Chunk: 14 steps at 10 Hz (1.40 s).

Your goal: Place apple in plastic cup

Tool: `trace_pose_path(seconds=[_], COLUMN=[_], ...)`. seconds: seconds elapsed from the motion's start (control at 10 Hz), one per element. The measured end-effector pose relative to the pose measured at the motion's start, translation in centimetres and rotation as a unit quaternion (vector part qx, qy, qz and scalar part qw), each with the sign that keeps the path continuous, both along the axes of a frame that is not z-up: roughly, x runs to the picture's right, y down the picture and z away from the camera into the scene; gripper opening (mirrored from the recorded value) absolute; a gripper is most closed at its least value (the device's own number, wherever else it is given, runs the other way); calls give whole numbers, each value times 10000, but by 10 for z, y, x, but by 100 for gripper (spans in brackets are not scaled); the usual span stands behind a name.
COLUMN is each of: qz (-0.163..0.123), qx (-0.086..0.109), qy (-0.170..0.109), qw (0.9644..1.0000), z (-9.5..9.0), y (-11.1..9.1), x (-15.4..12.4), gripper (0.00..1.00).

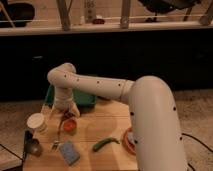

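The apple (70,124) is a small red-orange fruit on the wooden table (100,127), left of centre. The plastic cup (36,121) is a short cream-white cylinder that stands upright to the left of the apple, near the table's left edge. My gripper (68,115) hangs from the bent white arm (90,85) and sits directly over the apple, well above its top. It does not hold the apple. The cup is apart from the gripper, about one cup's width to its left.
A green bin (84,99) stands behind the gripper. A fork (56,139), a blue sponge (69,152) and a long green vegetable (105,144) lie at the front. An orange-red dish (128,140) is half hidden by my arm. A grey metallic round object (34,147) is front left.
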<state>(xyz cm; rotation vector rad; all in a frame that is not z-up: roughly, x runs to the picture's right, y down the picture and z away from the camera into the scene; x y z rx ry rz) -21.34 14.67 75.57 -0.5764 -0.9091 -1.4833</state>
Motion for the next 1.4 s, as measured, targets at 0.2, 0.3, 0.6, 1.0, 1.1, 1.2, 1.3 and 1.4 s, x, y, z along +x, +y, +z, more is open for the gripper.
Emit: trace_pose_path(seconds=[0.2,0.3,0.6,1.0,1.1,1.2,1.3,1.4], qz=[-9,-13,-25,-31,-32,-32,-32,-32], qx=[-25,-59,-161,-161,-161,-161,-161,-161], qy=[4,10,47,42,40,41,41,41], qw=[10000,10000,9999,9999,9999,9999,9999,9999], z=[1,2,7,7,6,7,7,6], y=[-1,-2,-4,-4,-4,-3,-3,-4], x=[3,6,14,13,13,13,13,13], gripper=[80,80,80,80,80,80,80,80])
